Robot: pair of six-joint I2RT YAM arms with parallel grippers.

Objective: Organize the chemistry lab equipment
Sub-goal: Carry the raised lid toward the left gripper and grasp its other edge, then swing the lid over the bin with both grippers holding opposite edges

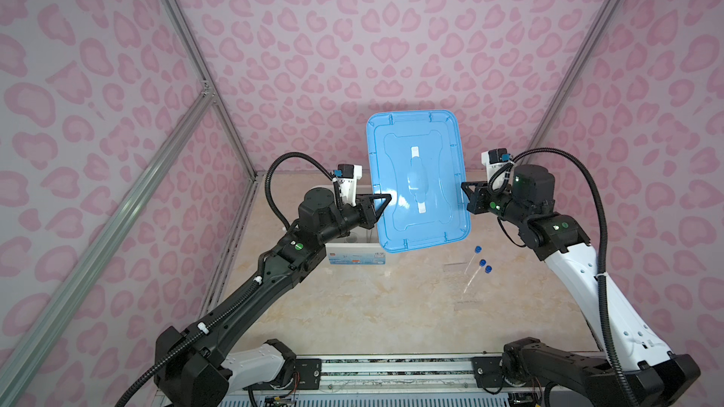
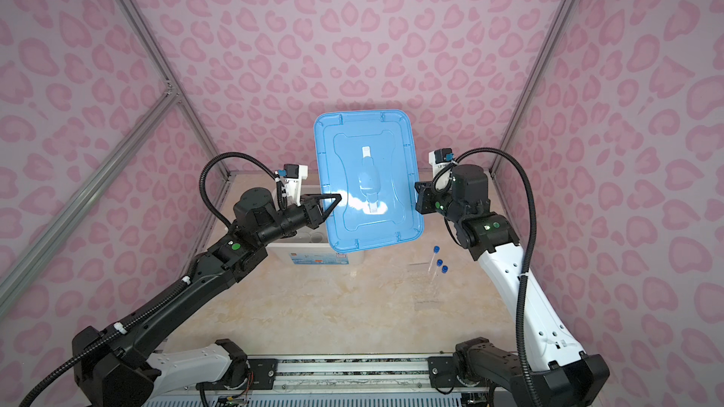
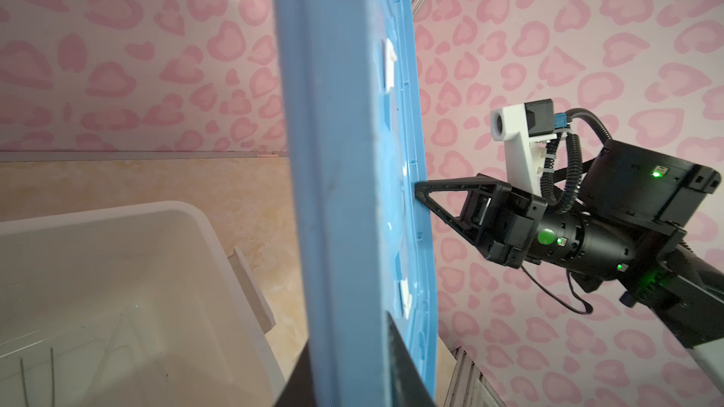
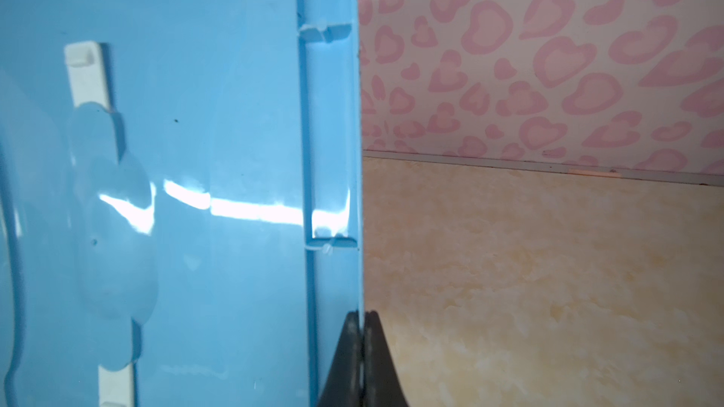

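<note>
Left claw (image 1: 387,198), right claw (image 1: 464,186) clamp one lid (image 1: 417,180).

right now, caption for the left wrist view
Raised lid beside the bin, right fingers pinching its edge

**Both top views:** I look from high above my base rail (image 1: 391,368), down and forward over the table (image 1: 391,307) to the back wall (image 1: 391,33). The two fields nearly coincide, with the lid (image 1: 417,182) mid-frame.

**Left wrist view:** my camera sits close against the lid's edge, looking along it, across to my right gripper (image 3: 417,188) and down into the bin (image 3: 117,209).

**Right wrist view:** my camera is nearer yet, facing the lid's glossy face, with the table beyond.

All four share the lid.
</note>
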